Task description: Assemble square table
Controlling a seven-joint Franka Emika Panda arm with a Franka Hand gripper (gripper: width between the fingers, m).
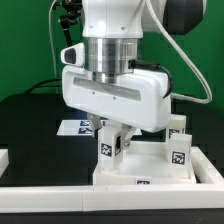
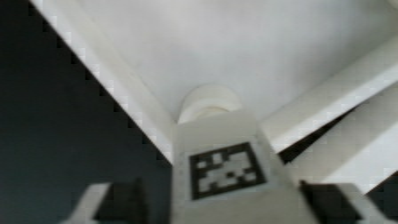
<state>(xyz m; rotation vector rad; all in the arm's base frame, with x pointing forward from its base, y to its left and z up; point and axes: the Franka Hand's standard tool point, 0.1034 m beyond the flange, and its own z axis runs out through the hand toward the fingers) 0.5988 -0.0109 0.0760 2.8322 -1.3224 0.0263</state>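
Now the fingers (image 2: 217, 200) are closing around a tagged leg post (image 2: 221, 150) upright over the square panel (image 1: 150, 170).

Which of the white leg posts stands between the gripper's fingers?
The leg post directly under the gripper, with its tag facing the camera; two other leg posts stand apart at the exterior view's right.

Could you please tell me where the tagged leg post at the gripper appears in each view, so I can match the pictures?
Exterior view: the leg post stands upright below the gripper, low in the middle, over the square panel.
Wrist view: it rises from the bottom centre between the fingers.
Shared landmark: the black-and-white tag on the post's face.
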